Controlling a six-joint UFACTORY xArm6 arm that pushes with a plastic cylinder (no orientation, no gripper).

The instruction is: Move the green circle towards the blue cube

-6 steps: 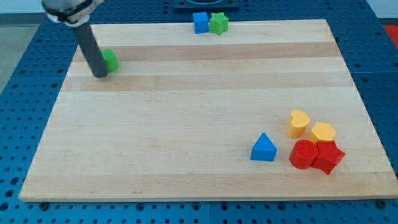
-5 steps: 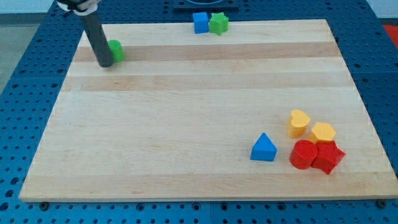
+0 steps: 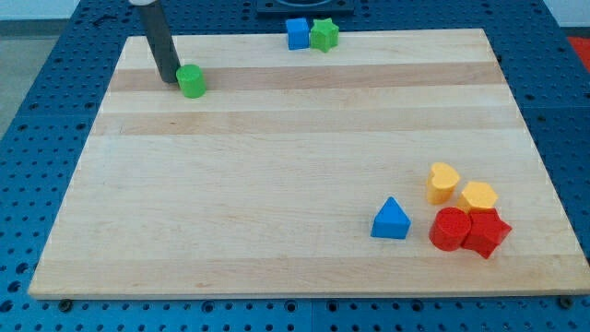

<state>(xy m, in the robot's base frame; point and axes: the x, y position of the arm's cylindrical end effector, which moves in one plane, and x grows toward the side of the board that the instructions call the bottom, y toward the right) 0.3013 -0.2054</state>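
Note:
The green circle lies on the wooden board near the view's top left. My tip stands right against its left side, touching or nearly touching it. The blue cube sits at the board's top edge near the middle, with a green star touching its right side. The green circle is well to the left of and a little below the blue cube.
At the view's lower right sit a blue triangle, a yellow heart, a yellow block, a red round block and a red block. The board's top edge runs just above the circle.
My tip has moved up and to the right along the board. The green circle has slid to the right and a little up, closer to the blue cube.

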